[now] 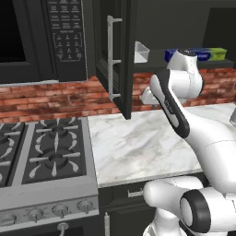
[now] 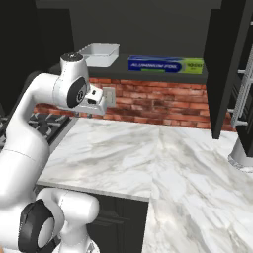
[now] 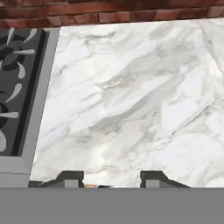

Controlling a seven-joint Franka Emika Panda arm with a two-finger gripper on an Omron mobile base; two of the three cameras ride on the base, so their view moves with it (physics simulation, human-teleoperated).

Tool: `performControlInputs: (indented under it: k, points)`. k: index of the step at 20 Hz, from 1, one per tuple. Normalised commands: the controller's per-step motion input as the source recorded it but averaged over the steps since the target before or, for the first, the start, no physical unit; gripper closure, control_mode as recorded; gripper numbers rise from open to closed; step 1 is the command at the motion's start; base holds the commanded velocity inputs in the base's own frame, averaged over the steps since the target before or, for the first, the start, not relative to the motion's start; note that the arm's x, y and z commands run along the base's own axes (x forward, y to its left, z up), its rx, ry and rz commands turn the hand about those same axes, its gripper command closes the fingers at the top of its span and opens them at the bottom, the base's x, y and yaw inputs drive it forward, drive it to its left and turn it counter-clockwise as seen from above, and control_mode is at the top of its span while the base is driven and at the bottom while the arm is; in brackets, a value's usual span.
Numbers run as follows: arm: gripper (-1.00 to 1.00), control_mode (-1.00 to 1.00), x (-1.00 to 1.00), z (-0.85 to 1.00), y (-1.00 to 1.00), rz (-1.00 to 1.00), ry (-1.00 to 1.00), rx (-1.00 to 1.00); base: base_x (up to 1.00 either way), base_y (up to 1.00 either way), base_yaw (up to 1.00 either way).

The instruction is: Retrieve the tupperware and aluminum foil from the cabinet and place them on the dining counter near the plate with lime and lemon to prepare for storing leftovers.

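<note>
The cabinet stands open above the marble worktop. On its bottom shelf sits the tupperware; just to its right lies the aluminum foil, its long axis running along the shelf front. The gripper hangs below the shelf, pointing down at the worktop, fingers apart and holding nothing. Both items lie above it, the tupperware nearer; reaching them likely means rising and tilting upward.
</note>
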Motion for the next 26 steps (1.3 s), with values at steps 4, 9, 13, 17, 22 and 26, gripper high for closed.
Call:
performControlInputs:
  k: [4, 9, 13, 17, 22, 26]
  points:
    - [-1.0, -1.0, 0.0, 0.0, 0.0, 0.0, -0.1, 0.0, 0.0, 0.0, 0.0]
    - [-1.0, -1.0, 0.0, 0.26, -0.13, 0.0, -0.27, 0.0, 0.0, 0.0, 0.0]
    - [-1.0, -1.0, 0.0, 0.64, -0.07, 0.0, -0.31, 0.0, 0.0, 0.0, 0.0]
    - [-1.0, -1.0, 0.1, 0.69, -0.01, 0.0, -0.33, 0.01, 0.0, 0.0, 0.0]
    - [-1.0, -1.0, 0.39, 0.56, -0.06, 0.0, -0.23, 0.01, 0.0, 0.0, 0.0]
    - [-1.0, -1.0, 0.61, 0.46, -0.09, 0.0, -0.13, 0.02, 0.0, 0.0, 0.0]
